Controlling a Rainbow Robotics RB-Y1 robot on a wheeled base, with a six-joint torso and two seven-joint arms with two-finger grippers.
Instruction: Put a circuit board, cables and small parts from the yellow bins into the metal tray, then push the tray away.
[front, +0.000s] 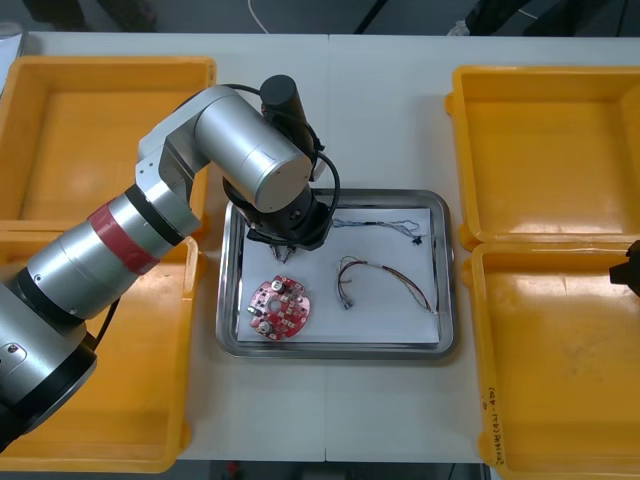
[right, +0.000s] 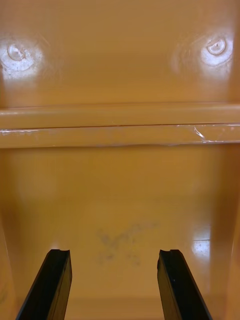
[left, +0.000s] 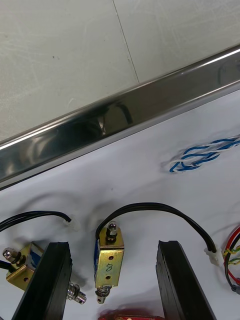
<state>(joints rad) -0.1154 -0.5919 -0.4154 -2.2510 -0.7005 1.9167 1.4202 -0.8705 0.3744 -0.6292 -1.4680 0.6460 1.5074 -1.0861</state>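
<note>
1. Four yellow bins (front: 90, 130) flank the table (front: 380, 110), two at the left and two at the right. Every bin floor that shows is bare, so the picking looks finished.
2. Between the bins, the metal tray (front: 445, 270), white inside, holds the load. From left to right there is the red circuit board (front: 280, 308) at its near left, the red and yellow cable (front: 385, 280) in the middle, and the blue and white cable (front: 385, 222) along the far side.
3. Two small metal parts (left: 110, 260) with black cables (left: 150, 207) lie on the white inside close to the tray's far rim, beneath the left arm.
4. By my judgement, only pushing the tray away is left to do.
5. The left gripper (front: 283, 248) hangs low over the tray's far left, pointing straight down. Its fingers (left: 50, 280) stand apart, and one metal part lies between them, touching neither.
6. The right gripper (right: 115, 255) waits at the right edge of the scene over the near right bin, with its fingers apart and holding nothing.
</note>
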